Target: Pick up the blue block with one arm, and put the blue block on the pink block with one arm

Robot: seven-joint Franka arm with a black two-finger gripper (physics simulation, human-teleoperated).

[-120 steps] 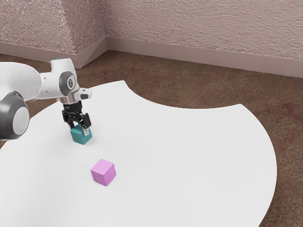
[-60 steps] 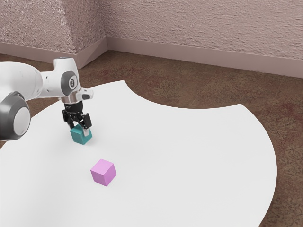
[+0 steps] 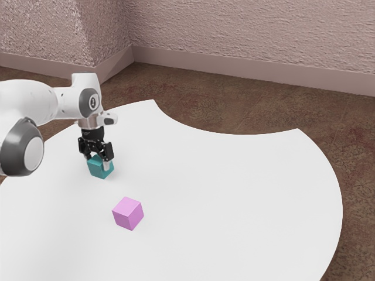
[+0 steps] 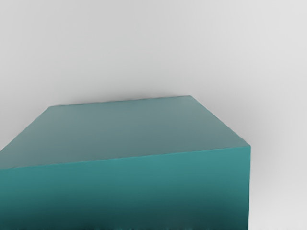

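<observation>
Claw: your 1 black claw (image 3: 98, 158) hangs pointing straight down from the white arm (image 3: 41, 106), which reaches in from the exterior view's left

Claw state: it is lowered right onto the blue block (image 3: 100, 170). You cannot tell from either view whether it has closed on the block or is merely set over it

Blue block: directly beneath the claw, a teal-blue cube whose base appears to meet the table (image 3: 246, 193). In the wrist view the same block (image 4: 134, 163) looms just under your hand, with 2 faces on show: the lighter top and 1 darker side, with the pale table surface beyond it

Pink block: the pink block (image 3: 128, 213) sits flat on the table, nearer the exterior camera than the claw and a little toward the exterior view's right of it. It stands near the blue block but apart from it, with a strip of white table between the 2

Table: white, with curved edges. It lies under the claw and spreads away from it mostly toward the exterior view's right

Beyond the claw: a brown mottled floor (image 3: 246, 99), then rough pinkish walls (image 3: 252, 29) with a pale skirting along their foot
</observation>
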